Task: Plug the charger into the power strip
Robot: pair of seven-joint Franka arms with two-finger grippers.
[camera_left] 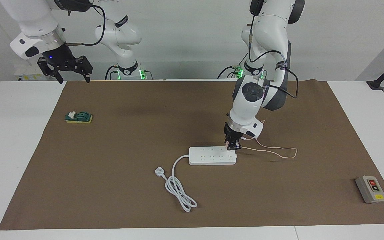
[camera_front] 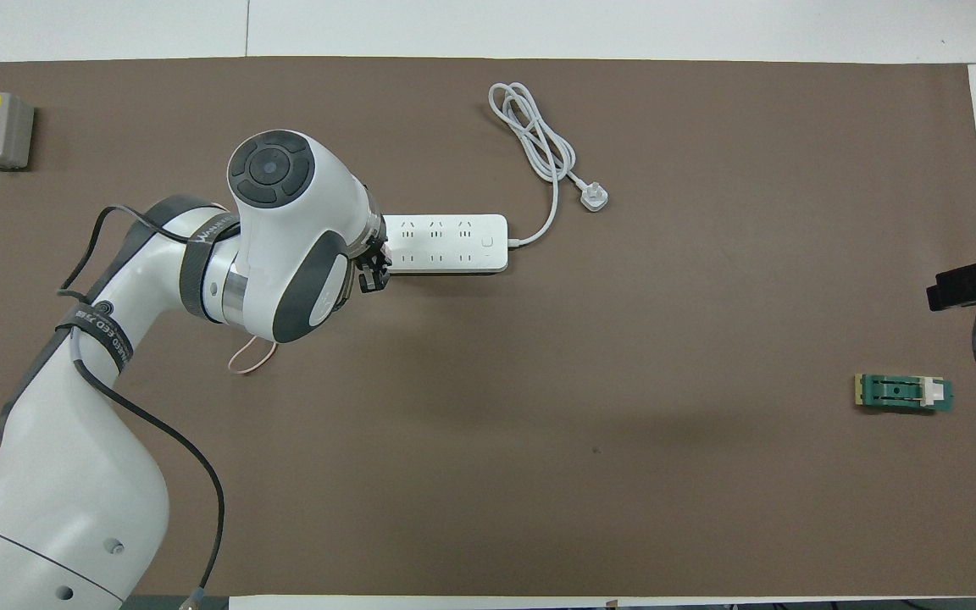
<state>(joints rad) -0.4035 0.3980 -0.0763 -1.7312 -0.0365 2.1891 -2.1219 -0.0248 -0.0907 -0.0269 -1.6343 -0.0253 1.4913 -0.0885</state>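
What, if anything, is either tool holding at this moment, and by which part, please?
The left tool is shut on the charger, gripping its cube body over the end of the power strip. The right tool is open and holds nothing.

One power strip (camera_left: 212,155), one charger (camera_left: 229,144) at its end, one white plug (camera_left: 159,172), one grey switch box (camera_left: 371,189), one green block (camera_left: 78,117), two grippers.
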